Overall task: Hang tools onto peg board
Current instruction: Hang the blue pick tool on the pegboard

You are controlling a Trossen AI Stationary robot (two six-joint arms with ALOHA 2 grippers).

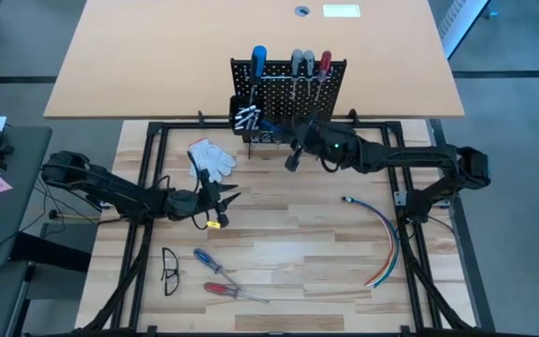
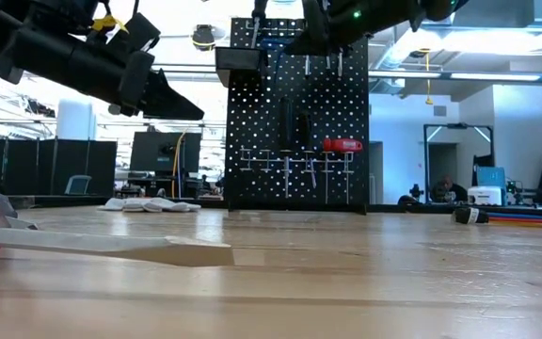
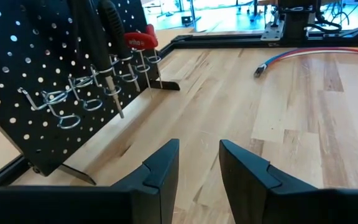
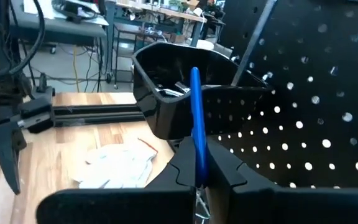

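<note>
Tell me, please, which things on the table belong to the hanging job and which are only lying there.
Belong to the job:
peg board
black bin
blue key, held by the right gripper
hung screwdrivers
blue screwdriver and red screwdriver on the table

Only lying about:
white glove
coloured cables
glasses

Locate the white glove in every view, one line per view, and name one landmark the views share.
High view: white glove lies on the table, left of the peg board.
Low view: glove lies flat on the far tabletop, left of the board.
Left wrist view: not in it; the board shows.
Right wrist view: glove on the wood beneath the black bin.
Shared landmark: the peg board.
</note>
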